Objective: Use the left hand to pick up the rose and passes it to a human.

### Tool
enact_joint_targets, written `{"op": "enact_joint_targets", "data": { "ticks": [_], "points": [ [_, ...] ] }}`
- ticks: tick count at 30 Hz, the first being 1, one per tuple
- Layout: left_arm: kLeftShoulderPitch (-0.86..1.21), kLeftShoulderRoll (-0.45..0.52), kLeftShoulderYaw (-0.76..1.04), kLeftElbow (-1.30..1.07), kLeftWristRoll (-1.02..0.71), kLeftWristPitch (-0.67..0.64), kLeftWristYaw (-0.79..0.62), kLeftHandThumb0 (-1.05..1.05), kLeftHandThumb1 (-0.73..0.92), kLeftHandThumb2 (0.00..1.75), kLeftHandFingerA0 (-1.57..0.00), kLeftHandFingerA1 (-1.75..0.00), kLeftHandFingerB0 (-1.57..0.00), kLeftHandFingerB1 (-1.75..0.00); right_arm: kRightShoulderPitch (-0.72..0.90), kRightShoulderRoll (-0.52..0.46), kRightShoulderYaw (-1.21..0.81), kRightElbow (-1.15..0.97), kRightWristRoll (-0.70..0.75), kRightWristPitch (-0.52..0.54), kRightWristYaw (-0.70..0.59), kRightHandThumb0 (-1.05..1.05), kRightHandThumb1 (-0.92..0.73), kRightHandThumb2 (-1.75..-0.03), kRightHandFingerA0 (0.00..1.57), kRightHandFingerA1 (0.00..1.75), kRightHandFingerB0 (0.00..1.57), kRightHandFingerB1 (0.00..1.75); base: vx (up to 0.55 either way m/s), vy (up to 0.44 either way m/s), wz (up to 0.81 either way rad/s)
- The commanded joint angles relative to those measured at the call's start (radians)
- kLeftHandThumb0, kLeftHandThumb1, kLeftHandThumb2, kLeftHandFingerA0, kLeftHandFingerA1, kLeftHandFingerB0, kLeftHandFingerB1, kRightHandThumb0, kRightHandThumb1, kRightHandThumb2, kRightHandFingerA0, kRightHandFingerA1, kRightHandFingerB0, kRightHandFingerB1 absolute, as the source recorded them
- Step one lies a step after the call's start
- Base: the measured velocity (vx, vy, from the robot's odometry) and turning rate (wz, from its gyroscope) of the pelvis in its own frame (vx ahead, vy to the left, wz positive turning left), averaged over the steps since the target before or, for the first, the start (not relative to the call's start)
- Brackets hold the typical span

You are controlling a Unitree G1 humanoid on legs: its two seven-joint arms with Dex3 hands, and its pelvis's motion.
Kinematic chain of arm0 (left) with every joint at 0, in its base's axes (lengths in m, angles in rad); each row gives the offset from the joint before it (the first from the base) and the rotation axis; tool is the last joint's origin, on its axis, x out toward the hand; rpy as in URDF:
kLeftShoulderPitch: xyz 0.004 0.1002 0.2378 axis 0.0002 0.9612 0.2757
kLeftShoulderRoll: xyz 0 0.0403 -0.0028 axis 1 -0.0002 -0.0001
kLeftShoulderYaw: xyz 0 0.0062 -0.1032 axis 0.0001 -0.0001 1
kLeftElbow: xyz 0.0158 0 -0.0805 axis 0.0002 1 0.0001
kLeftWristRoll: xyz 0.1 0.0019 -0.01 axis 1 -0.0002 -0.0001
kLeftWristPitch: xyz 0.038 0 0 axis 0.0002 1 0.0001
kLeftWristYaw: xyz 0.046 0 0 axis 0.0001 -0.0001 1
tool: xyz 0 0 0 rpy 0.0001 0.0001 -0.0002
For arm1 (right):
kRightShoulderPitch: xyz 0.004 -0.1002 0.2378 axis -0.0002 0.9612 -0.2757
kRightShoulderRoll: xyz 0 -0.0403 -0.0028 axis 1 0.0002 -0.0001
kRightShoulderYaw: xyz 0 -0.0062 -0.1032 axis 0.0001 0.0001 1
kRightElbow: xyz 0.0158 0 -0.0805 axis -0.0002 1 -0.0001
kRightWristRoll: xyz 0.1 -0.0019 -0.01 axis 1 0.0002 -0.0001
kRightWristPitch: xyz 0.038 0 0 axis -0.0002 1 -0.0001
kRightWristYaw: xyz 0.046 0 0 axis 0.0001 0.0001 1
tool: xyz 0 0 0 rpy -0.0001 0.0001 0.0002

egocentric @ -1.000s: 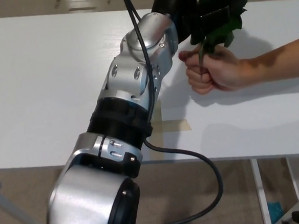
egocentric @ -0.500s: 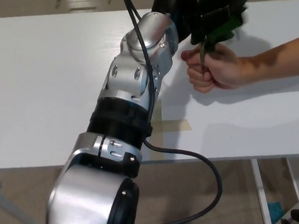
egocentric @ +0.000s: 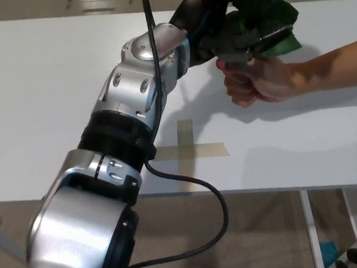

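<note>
The left hand (egocentric: 223,29) is seemingly gripping the rose (egocentric: 267,18), while a person's hand (egocentric: 257,82) is clasping its stem just below.

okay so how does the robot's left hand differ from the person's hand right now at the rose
The robot's left hand is black and mechanical, reaching in from the left on a silver arm; the person's hand is bare, coming from the right. The left hand sits higher, at the rose's leaves, while the person's hand is a closed fist just below it. Whether the robot's hand is gripping is unclear; the fist is plainly shut. Both meet at the rose, above the white table.
</note>
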Motion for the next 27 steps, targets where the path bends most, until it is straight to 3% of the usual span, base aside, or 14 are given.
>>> {"op": "enact_joint_targets", "data": {
  "ticks": [1,12,18,22,23,27],
  "points": [
    [-0.018,0.016,-0.007,0.012,0.022,0.012,-0.075,-0.76,0.43,0.55,0.00,0.00,0.00,0.00,0.008,-0.006,-0.005,0.001,0.010,0.022,0.005,-0.56,-0.79,-0.64,0.66,0.52,0.55,0.40,0.00,0.000,0.00],
    [0.006,0.092,-0.009,-0.034,0.040,0.006,-0.154,-0.79,0.44,0.55,0.00,0.00,0.00,0.00,0.011,-0.006,-0.007,0.002,0.010,0.027,0.007,-0.56,-0.79,-0.64,0.66,0.53,0.55,0.40,0.00,0.000,0.00],
    [0.135,0.266,0.036,-0.171,0.009,0.043,-0.245,-0.78,0.45,0.56,0.00,0.00,0.00,0.00,0.031,-0.008,0.008,0.003,-0.002,0.017,0.011,-0.57,-0.79,-0.64,0.63,0.51,0.54,0.40,0.00,0.000,0.00],
    [0.163,0.283,0.044,-0.215,0.006,0.064,-0.251,-0.78,0.45,0.56,0.00,0.00,0.00,0.00,0.035,-0.008,0.011,0.002,-0.002,0.016,0.011,-0.57,-0.79,-0.64,0.63,0.51,0.54,0.40,0.00,0.000,0.02],
    [0.274,0.377,0.096,-0.315,-0.020,0.072,-0.276,-0.75,0.45,0.55,0.00,0.00,0.00,0.00,0.056,-0.009,0.018,0.005,-0.009,0.014,0.010,-0.57,-0.79,-0.64,0.64,0.53,0.55,0.40,0.00,0.000,0.00],
    [0.364,0.428,0.138,-0.417,-0.040,0.098,-0.296,-0.73,0.45,0.55,0.00,0.00,0.00,0.00,0.067,-0.011,0.022,0.005,-0.007,0.012,0.013,-0.56,-0.79,-0.64,0.64,0.53,0.56,0.40,0.00,0.000,0.00]
  ]
}}
